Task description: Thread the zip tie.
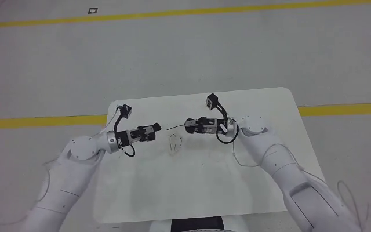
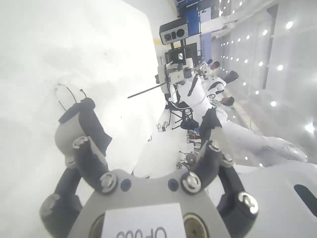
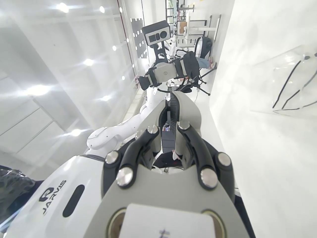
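Both claws are hovering over the white worktop (image 1: 261,174): the right claw (image 1: 188,124) is clamping one end of a thin black plastic zip tie (image 1: 175,126), whose long axis is pointing toward the left claw (image 1: 155,129), which is gaping open near the free tip. A clear plastic bag (image 1: 174,142) is lying between them.

Light: bright and even, from ceiling lamps (image 3: 62,7).
Glare: bench (image 2: 74,38) washed almost white in left wrist view; lamps flare into star shapes.
Edges: both wrist views bend straight lines strongly, like a fisheye.
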Available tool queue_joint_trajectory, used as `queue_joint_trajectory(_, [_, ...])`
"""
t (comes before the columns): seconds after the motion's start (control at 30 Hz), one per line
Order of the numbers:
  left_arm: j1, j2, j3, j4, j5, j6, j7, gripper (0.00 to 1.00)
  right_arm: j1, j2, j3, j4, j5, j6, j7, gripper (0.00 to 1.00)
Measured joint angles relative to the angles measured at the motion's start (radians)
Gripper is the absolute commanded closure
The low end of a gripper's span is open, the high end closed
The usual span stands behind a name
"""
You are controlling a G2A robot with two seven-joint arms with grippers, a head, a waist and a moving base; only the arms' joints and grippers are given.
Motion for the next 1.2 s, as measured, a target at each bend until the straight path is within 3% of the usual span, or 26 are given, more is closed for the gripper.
queue_joint_trajectory(0.13, [-0.030, -0.012, 0.017, 0.058, -0.020, -0.001, -0.054, 0.00, -0.018, 0.001, 0.023, -0.029, 0.046, 0.000, 0.055, 1.00])
queue_joint_trajectory(0.2, [-0.041, -0.023, 0.025, 0.084, -0.077, -0.001, -0.092, 0.00, -0.020, -0.003, 0.027, -0.032, 0.060, 0.000, 0.078, 1.00])
queue_joint_trajectory(0.3, [-0.059, -0.046, 0.016, 0.142, -0.202, -0.001, -0.188, 0.00, -0.018, -0.013, 0.026, -0.024, 0.092, 0.000, 0.117, 1.00])
queue_joint_trajectory(0.4, [-0.077, -0.079, -0.010, 0.227, -0.313, -0.001, -0.291, 0.00, -0.003, -0.030, 0.014, 0.006, 0.123, 0.000, 0.149, 1.00])
queue_joint_trajectory(0.57, [-0.100, -0.130, -0.037, 0.321, -0.375, -0.001, -0.430, 0.00, 0.020, -0.059, -0.009, 0.054, 0.162, 0.000, 0.184, 1.00])
queue_joint_trajectory(0.63, [-0.109, -0.149, -0.026, 0.337, -0.359, -0.001, -0.428, 0.00, 0.027, -0.073, -0.027, 0.068, 0.190, 0.000, 0.199, 1.00])
queue_joint_trajectory(0.7, [-0.114, -0.156, -0.019, 0.341, -0.344, -0.001, -0.426, 0.00, 0.028, -0.075, -0.031, 0.071, 0.195, 0.000, 0.199, 1.00])
queue_joint_trajectory(1.0, [-0.107, -0.157, -0.010, 0.326, -0.354, 0.015, -0.403, 0.00, 0.011, -0.073, -0.030, 0.055, 0.192, 0.017, 0.172, 1.00])
queue_joint_trajectory(1.2, [-0.120, -0.167, 0.027, 0.352, -0.416, 0.012, -0.426, 0.00, -0.006, -0.082, -0.050, 0.046, 0.199, 0.033, 0.154, 1.00])
